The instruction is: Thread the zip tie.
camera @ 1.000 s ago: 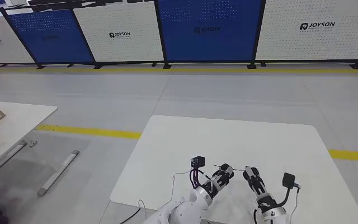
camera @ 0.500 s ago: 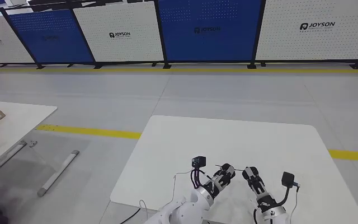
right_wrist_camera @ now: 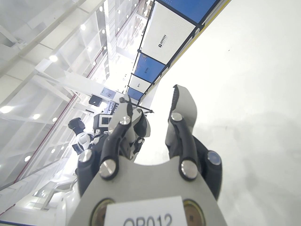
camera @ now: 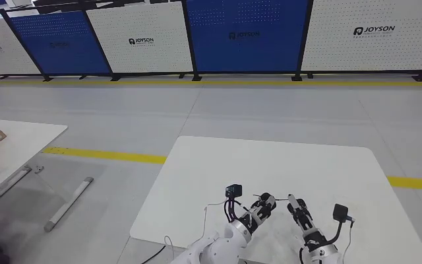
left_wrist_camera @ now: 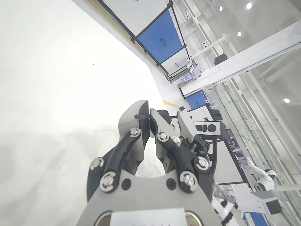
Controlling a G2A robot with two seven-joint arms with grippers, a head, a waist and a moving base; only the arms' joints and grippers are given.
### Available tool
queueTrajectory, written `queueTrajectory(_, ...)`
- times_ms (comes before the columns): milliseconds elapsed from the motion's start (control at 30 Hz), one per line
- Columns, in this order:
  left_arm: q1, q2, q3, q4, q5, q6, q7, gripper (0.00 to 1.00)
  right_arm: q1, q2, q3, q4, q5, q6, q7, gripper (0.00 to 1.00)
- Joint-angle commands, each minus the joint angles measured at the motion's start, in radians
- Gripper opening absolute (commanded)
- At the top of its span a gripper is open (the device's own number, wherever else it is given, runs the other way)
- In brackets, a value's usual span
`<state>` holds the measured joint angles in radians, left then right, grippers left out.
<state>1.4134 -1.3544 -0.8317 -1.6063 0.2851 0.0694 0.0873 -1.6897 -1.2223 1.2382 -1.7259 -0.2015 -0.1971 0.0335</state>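
The zip tie [camera: 277, 197] is a thin black strip held level above the white table [camera: 264, 165] near its front edge. My left gripper [camera: 267, 200] is shut on it; in the left wrist view a short end of the zip tie [left_wrist_camera: 140, 116] sticks out beside the closed left gripper [left_wrist_camera: 149, 114]. My right gripper [camera: 293, 202] stands just to the right of it, open. In the right wrist view the zip tie [right_wrist_camera: 141, 107] crosses the tip of one finger [right_wrist_camera: 127, 109] and ends in the gap of the right gripper [right_wrist_camera: 151, 96]. Nothing is clamped there.
Both arms hover close to the table's front edge. A second white table [camera: 26, 138] stands far left across the floor. Blue and white partition panels [camera: 244, 36] line the back, beyond a yellow floor line [camera: 105, 155].
The right gripper has shifted slightly beside the tie's end and its fingers look wider apart. The left gripper has kept its hold and barely moved.
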Motion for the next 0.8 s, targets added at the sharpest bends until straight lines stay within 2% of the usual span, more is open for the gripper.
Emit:
queueTrajectory(0,-0.002,-0.002,0.000,0.004,-0.005,0.003,0.004,0.00,-0.003,-0.001,0.001,-0.001,-0.005,-0.001,-0.002,0.44)
queueTrajectory(300,-0.003,-0.005,-0.008,0.005,-0.013,0.011,0.017,0.00,-0.014,-0.003,0.011,-0.003,-0.006,-0.015,-0.013,0.49)
queueTrajectory(367,-0.001,-0.006,-0.013,0.006,-0.014,0.011,0.025,0.00,-0.018,-0.004,0.018,-0.003,0.019,-0.008,-0.022,0.57)
queueTrajectory(400,0.000,-0.006,-0.015,0.007,-0.015,0.013,0.030,0.00,-0.018,-0.005,0.021,-0.002,0.033,-0.004,-0.021,0.87)
queueTrajectory(467,0.000,-0.007,-0.019,0.009,-0.025,0.013,0.033,0.00,-0.015,-0.005,0.031,0.003,0.051,-0.004,-0.014,0.92)
queueTrajectory(633,0.003,-0.007,-0.026,0.007,-0.026,0.010,0.031,0.00,-0.019,-0.006,0.036,0.002,0.049,-0.012,-0.011,0.82)
queueTrajectory(700,0.004,-0.007,-0.027,0.004,-0.026,0.010,0.029,0.00,-0.019,-0.006,0.033,-0.001,0.037,-0.005,-0.003,0.55)
queueTrajectory(767,0.004,-0.008,-0.026,0.002,-0.025,0.010,0.028,0.00,-0.017,-0.006,0.030,-0.002,0.029,0.000,0.003,0.44)
